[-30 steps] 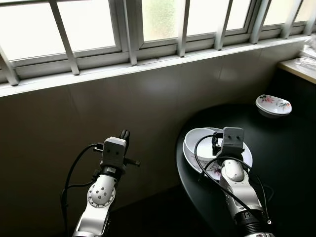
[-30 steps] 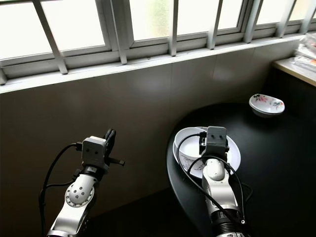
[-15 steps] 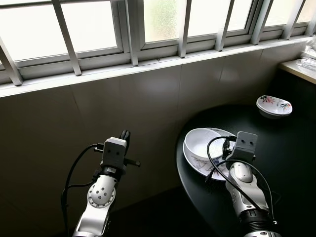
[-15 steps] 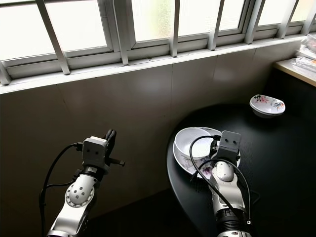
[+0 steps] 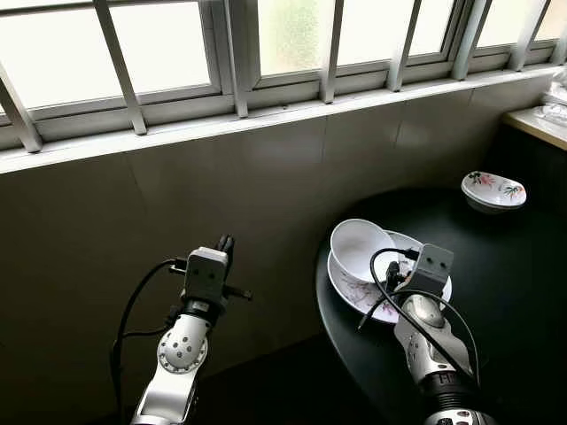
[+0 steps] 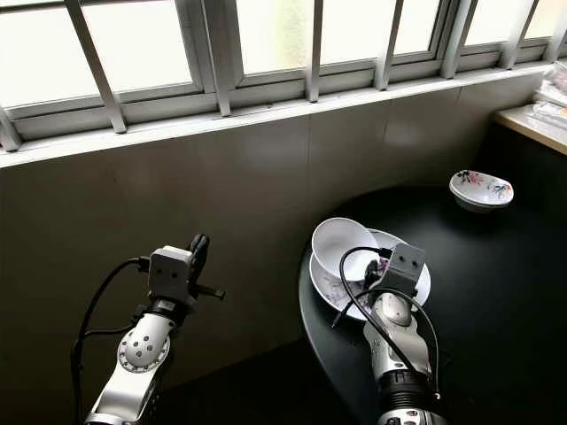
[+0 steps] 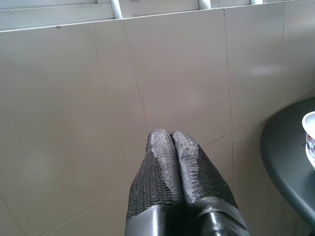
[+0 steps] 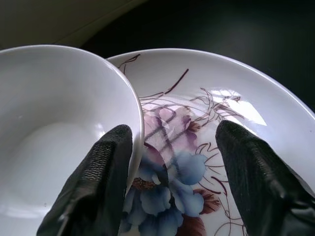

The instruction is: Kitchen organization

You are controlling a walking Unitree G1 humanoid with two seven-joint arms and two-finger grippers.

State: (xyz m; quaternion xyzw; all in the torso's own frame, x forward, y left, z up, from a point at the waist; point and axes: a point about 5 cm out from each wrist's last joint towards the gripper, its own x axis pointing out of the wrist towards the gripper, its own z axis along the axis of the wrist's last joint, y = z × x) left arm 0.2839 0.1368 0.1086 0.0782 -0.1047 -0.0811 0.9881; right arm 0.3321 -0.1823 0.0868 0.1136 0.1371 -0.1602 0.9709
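Standing at the round black table under the barred window, I see a flowered plate near its left edge carrying a white bowl; my right gripper spreads wide over both, my left gripper pressed closed beside the tiled wall; a small dish sits at the far edge

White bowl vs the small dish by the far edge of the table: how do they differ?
The white bowl is plain inside and deep; the small dish is shallow with a floral print. The bowl sits on a flowered plate, with the open right gripper straddling its rim; the dish stands alone on the black table. Both are white.
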